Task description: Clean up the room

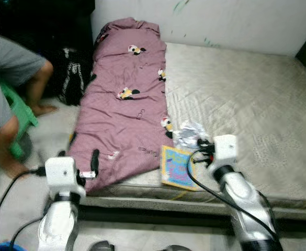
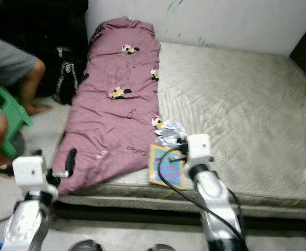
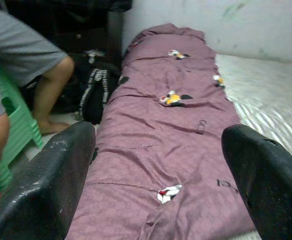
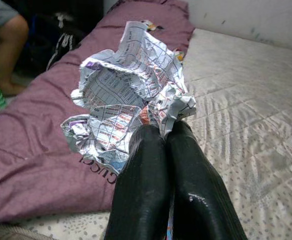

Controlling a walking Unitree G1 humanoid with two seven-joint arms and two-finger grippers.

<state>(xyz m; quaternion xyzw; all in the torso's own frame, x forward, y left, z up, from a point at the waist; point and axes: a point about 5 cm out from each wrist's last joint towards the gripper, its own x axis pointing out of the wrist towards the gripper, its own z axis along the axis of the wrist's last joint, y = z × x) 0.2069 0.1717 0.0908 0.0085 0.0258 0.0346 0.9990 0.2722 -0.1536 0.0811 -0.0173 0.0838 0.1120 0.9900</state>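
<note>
— What are you holding right now?

— My right end effector (image 4: 163, 135) is pinching a crumpled paper (image 4: 128, 90), fingers (image 4: 141, 190) pressed together on one corner of it. The wad is sticking out just past the fingertips, over the mattress beside the quilt.

— And the other arm?

— My left end effector (image 3: 155, 165) is hanging apart and gripping nothing, near the bed's corner. The purple quilt (image 1: 124, 99) is lying straight ahead of it.

— So how far along is the cleaning?

— Early, I'm judging. One piece of litter is in my grip, but it isn't going anywhere yet; I'm seeing no bin to drop it in. A colourful book (image 1: 178, 166) is lying just below and beside my right end effector at the mattress edge, so that is waiting. The quilt is folded into a long strip rather than spread out. A dark bag (image 1: 71, 76) is sitting on the floor beyond my left end effector, next to a person (image 1: 9, 83) on a green stool (image 1: 22, 112).

— What's left, then?

— Binning this paper, then probably the book, and perhaps the quilt.
</note>
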